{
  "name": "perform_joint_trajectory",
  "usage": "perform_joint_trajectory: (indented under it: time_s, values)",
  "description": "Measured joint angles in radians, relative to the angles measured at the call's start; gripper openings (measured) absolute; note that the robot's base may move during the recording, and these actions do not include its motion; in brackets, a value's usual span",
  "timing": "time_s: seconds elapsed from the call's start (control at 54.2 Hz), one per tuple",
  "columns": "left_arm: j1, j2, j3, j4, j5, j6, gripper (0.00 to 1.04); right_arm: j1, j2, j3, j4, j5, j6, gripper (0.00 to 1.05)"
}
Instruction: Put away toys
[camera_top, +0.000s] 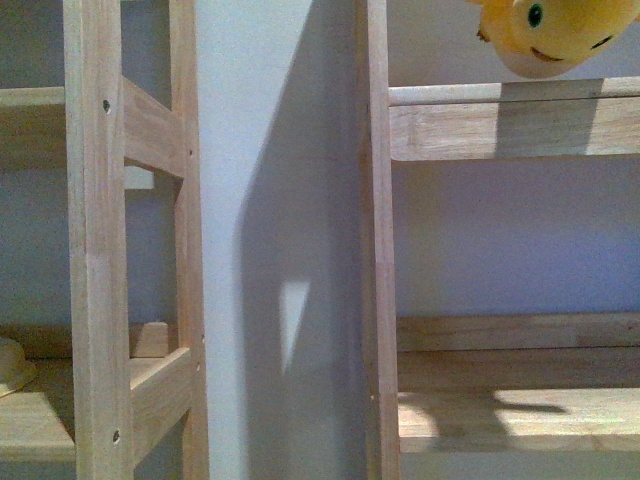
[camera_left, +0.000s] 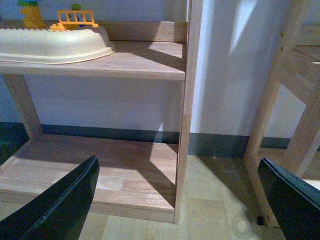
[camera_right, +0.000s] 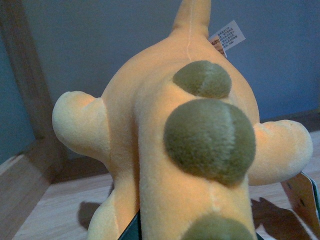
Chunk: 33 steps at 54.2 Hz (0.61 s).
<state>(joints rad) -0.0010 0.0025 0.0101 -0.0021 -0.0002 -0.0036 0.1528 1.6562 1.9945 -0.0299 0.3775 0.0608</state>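
That plush toy (camera_right: 190, 150) looks soft and light, squishes easily; grab its fat middle. Right claw's jaws: can't tell. Left claw (camera_left: 175, 200) gapes empty.

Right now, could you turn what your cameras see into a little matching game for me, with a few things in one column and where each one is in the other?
Things:
1. plush toy
2. pale-yellow tray
3. left gripper
4. white tag

Places or states:
A. resting on the upper board of the left shelf unit
B. open and empty, facing the lowest shelf board
C. sewn near the toy's tail end
D. filling the right wrist view; in the front view, above the right unit's upper shelf

Pairs: 1-D, 2-A, 3-B, 4-C
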Motion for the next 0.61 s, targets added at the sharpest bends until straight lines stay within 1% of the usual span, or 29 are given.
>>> perform_joint_trajectory:
  time_s: [0.221, 0.461, 0.609]
  values:
    - [0.000, 0.000, 0.000, 0.000, 0.000, 0.000, 0.98, 0.033, 0.133, 0.174, -0.092, -0.002, 0.050, 0.07]
    - [0.000, 0.000, 0.000, 0.000, 0.000, 0.000, 0.98, 0.042, 0.249, 0.342, -0.199, -0.031, 0.121, 0.07]
    - [0.000, 0.000, 0.000, 0.000, 0.000, 0.000, 0.98, 0.040, 0.344, 0.513, -0.302, -0.060, 0.188, 0.07]
